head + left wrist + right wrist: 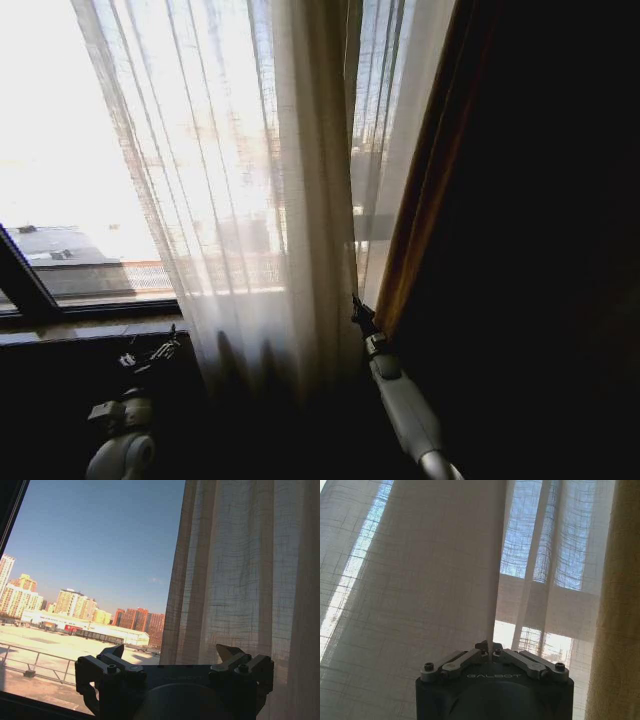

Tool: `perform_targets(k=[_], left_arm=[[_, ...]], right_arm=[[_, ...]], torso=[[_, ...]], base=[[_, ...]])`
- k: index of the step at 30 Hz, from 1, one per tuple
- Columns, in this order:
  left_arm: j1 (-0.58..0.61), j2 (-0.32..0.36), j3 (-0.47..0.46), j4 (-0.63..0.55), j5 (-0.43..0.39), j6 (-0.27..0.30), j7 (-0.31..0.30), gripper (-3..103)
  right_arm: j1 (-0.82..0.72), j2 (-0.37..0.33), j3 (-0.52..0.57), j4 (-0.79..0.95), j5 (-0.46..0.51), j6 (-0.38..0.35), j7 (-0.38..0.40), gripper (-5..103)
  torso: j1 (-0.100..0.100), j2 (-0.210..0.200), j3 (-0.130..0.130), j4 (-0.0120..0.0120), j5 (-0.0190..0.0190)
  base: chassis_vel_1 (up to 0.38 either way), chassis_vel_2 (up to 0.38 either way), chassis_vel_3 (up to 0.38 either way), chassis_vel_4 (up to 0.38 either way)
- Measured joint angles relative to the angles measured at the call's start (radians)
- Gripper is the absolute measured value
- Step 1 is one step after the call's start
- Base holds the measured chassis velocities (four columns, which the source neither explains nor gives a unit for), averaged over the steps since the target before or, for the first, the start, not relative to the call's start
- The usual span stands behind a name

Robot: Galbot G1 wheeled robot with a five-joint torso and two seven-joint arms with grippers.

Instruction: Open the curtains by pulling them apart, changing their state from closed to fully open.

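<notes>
With the right tool [492, 652] clamped on only the thin edge of the curtains [250, 200] and the left tool [172, 655] spread empty, a hard tug could slip the fabric free.

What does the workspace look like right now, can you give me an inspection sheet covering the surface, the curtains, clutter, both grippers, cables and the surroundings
Surface: dark window sill below the glass, nothing lying on it.
Job's things: sheer white curtains; the wide panel hangs bunched mid-window, leaving bare glass on its left; a second sheer panel hangs at the right.
Clutter: nothing seen.
Grippers: left gripper open, low by the sill, holding nothing, beside the panel's left edge. Right gripper shut on the wide panel's right edge.
Cables: nothing seen.
Surroundings: brown drape right of the sheers, black window frame, sunlit buildings outside.
</notes>
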State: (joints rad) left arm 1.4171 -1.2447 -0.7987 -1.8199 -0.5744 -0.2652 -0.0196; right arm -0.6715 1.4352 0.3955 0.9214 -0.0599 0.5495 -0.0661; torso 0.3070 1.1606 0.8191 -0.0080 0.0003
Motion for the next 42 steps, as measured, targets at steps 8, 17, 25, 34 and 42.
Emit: perform_targets(k=[8,17,25,34,42], left_arm=[[0.0,0.0,0.0,0.0,0.0,0.0,0.0,100],[0.0,0.0,0.001,0.0,0.0,0.0,0.0,100],[0.0,0.0,0.0,0.0,0.0,0.0,0.0,100],[0.0,0.0,0.0,0.0,0.0,0.0,0.0,100],[0.0,0.0,0.0,0.0,0.0,0.0,0.0,100]], right_arm=[[0.063,0.023,0.005,-0.087,-0.03,-0.03,0.069,0],[0.039,-0.012,0.0,-0.036,0.013,-0.021,0.087,4],[0.009,-0.024,0.013,0.002,-0.008,-0.004,0.054,25],[-0.021,-0.022,0.003,0.051,-0.003,-0.002,0.051,59],[-0.065,-0.015,-0.017,0.113,-0.003,-0.007,0.052,91]], torso=[[0.0,0.0,0.0,0.0011,-0.0004],[0.0,0.0,0.0,0.0003,-0.0002],[0.0,0.0,0.0,0.0003,-0.0003],[0.0,0.0,0.0,0.0004,-0.0003],[0.0,0.0,0.0,0.0005,-0.0005]], base=[[0.0,0.0,0.0,0.0],[0.0,0.0,0.0,0.0],[0.0,0.0,0.0,0.0],[0.042,0.015,-0.047,-0.024],[0.208,0.101,-0.179,-0.117]])
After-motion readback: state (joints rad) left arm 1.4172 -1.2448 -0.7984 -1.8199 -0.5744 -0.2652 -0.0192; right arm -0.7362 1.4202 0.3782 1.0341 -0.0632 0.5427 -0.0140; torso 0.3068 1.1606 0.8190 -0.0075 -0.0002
